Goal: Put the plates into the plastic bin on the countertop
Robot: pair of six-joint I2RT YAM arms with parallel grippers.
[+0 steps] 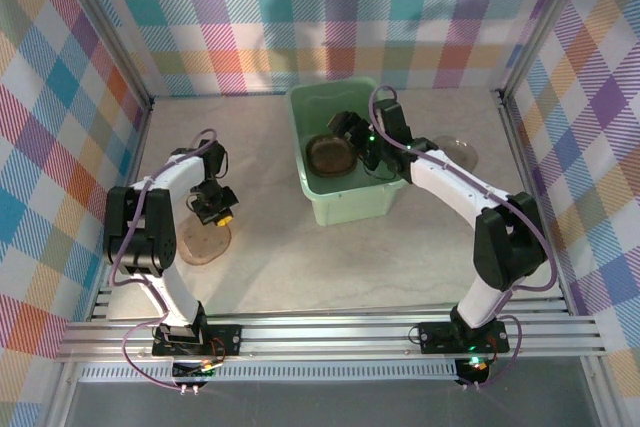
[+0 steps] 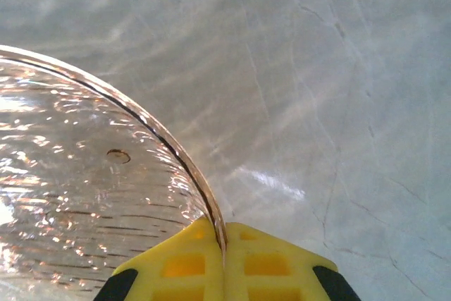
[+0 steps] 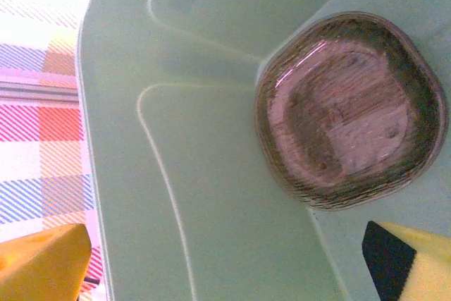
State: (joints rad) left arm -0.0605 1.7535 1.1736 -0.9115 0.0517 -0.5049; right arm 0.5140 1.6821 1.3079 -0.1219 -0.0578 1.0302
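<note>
Left end effector (image 2: 224, 248) pinched on rim of smoky plate (image 2: 84, 195), which lies on tabletop (image 2: 338, 89) left of mint-green bin (image 1: 350, 205). Edge grip because plate too flat to take otherwise, I judge. Right end effector (image 3: 225, 266) wide, empty, over bin floor where stacked plates (image 3: 349, 111) rest.
</note>
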